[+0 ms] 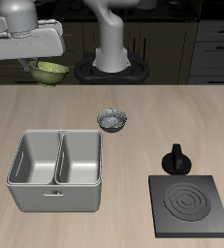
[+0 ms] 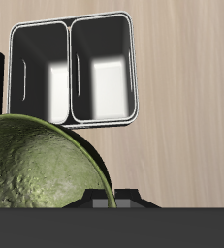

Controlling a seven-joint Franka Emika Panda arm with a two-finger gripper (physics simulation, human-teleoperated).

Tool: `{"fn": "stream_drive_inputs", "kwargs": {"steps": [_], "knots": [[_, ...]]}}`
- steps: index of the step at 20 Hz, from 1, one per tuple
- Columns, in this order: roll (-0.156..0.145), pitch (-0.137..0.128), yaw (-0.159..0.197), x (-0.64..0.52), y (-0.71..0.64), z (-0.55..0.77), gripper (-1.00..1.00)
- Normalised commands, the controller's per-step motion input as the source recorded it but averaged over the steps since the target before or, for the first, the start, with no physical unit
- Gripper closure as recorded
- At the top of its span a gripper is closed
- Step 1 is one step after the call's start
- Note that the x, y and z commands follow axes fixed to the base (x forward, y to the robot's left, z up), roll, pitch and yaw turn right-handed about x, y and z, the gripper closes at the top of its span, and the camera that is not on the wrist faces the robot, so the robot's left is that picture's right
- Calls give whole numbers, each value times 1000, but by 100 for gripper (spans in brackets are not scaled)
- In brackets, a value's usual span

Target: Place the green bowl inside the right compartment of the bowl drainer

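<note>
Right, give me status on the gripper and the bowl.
Gripper shut on the small olive-green bowl, held high, behind the table's back edge. Light grey metal two-well drainer has both wells empty. Nothing in the way.

Open wells, clear tabletop around the drainer

We see both wells of the bowl drainer (image 1: 57, 170) open from above; only the grey-white bowl (image 1: 113, 120) stands near it, the dark plate (image 1: 193, 205) well apart.

The gripper (image 1: 48, 66) fingers are visible; the green bowl (image 2: 41, 165) is cut off.
</note>
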Motion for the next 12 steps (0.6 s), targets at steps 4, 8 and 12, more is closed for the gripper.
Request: {"fn": "stream_drive_inputs", "kwargs": {"steps": [4,8,12], "knots": [[35,26,-6,345,23,-58,100],[7,60,-5,356,37,-158,100],[-58,39,17,458,-43,-106,100]]}}
